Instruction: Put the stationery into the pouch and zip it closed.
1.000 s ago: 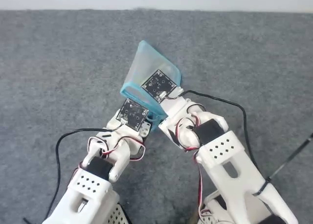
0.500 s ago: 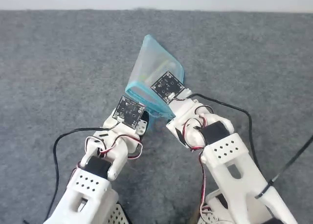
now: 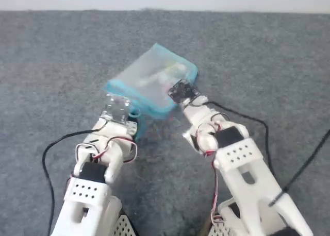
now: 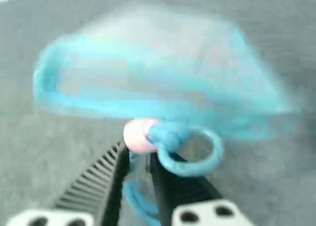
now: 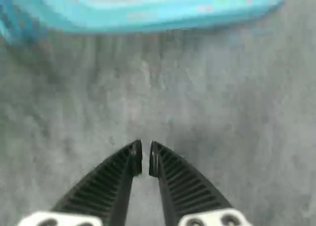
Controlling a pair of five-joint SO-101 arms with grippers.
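While the pouch (image 3: pixel 149 86) is lying on the grey mat (image 3: pixel 56 50) in front of both arms, you are pinching its pink zip pull (image 4: pixel 139 135) in your left gripper (image 4: pixel 139 157), with the blue ring (image 4: pixel 192 154) hanging just beside the fingers. Your right gripper (image 5: pixel 144 159) is hovering over bare mat near the pouch's blue edge, apart from it, fingers all but together and gripping nothing. Pale stationery (image 3: pixel 164 72) is showing through the pouch's clear side.
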